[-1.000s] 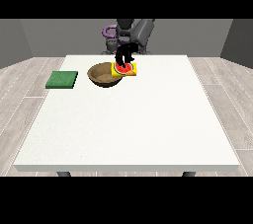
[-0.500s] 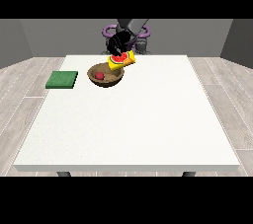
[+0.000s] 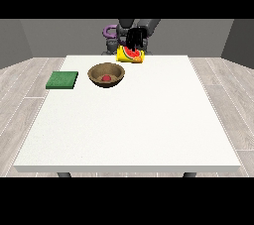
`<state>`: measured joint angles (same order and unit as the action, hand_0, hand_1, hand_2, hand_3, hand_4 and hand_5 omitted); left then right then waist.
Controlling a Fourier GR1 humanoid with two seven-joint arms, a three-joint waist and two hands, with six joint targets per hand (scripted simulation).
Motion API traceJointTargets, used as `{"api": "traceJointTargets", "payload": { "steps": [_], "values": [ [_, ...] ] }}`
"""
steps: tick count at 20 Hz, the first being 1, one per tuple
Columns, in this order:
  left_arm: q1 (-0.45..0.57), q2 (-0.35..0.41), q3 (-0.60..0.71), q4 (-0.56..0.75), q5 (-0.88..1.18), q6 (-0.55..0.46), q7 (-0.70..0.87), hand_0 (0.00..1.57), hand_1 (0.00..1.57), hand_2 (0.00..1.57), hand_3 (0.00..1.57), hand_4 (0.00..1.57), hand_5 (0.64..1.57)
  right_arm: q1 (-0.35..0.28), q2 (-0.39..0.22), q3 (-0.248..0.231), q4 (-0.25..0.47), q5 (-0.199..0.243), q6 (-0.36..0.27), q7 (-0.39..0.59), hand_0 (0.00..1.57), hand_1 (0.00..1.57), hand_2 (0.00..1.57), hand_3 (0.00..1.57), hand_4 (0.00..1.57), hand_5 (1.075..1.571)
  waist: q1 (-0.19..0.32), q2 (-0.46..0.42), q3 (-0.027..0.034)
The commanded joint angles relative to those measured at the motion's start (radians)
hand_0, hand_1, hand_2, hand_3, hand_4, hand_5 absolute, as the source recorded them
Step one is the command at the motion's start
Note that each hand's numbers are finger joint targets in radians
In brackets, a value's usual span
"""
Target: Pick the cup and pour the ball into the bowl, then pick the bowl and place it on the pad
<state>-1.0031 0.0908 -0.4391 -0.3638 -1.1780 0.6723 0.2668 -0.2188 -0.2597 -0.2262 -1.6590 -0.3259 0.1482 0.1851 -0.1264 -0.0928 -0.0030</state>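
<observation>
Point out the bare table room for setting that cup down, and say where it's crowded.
The white table lies bare across its whole near half and along the view's right side, right of the yellow cup. Crowded: the far strip, where the green pad, the wooden bowl with the red ball, and the cup-holding hand cluster.

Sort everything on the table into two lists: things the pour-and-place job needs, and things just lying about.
Part of the job:
- yellow cup, held tipped on its side by the robot hand
- red ball, now inside the bowl
- brown bowl
- green pad, left of the bowl

Just lying about:
- nothing else shows on the white table
</observation>
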Motion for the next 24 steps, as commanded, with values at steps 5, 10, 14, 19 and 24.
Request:
{"api": "traceJointTargets", "payload": {
  "steps": [5, 10, 14, 19, 24],
  "values": [
    [0.25, 0.112, 0.284, -0.201, 0.411, 0.176, -0.385, 1.39, 1.39, 1.57, 1.57, 1.03, 1.57, 0.012, 0.024, 0.001, -0.112, 0.011, -0.035, -0.025, 0.0, 0.0, 0.0, 0.0, 0.4, 1.564, 0.032, 0.12, -0.0052],
    [0.437, 0.097, 0.4, -0.341, 0.665, 0.164, -0.679, 1.55, 1.55, 1.57, 1.57, 1.42, 1.505, 0.053, 0.039, 0.021, -0.214, 0.024, -0.061, 0.003, 0.0, 0.0, 0.0, 0.0, 0.41, 1.566, 0.049, 0.148, -0.0078],
    [0.362, -0.079, 0.507, -0.461, 0.942, -0.073, -0.688, 1.37, 1.37, 1.57, 1.57, 1.24, 1.547, 0.043, 0.054, 0.028, -0.187, 0.033, -0.07, -0.006, 0.0, 0.0, 0.0, 0.0, 0.45, 1.565, 0.082, 0.153, -0.0228],
    [0.35, -0.049, 0.645, -0.557, 1.234, -0.414, -0.809, 0.65, 0.65, 0.21, 0.0, 0.34, 1.566, 0.021, 0.093, 0.046, -0.212, 0.06, -0.129, 0.004, 0.0, 0.0, 0.0, 0.0, 0.52, 1.564, 0.171, 0.213, -0.0143],
    [0.379, 0.102, 0.755, -0.511, 1.403, -0.733, -0.895, 0.0, 0.0, 0.0, 0.0, 0.0, 1.559, 0.045, 0.143, 0.132, -0.324, 0.168, -0.217, 0.045, 0.0, 0.0, 0.0, 0.0, 0.5, 1.566, 0.18, 0.278, -0.0022]
  ]
}}
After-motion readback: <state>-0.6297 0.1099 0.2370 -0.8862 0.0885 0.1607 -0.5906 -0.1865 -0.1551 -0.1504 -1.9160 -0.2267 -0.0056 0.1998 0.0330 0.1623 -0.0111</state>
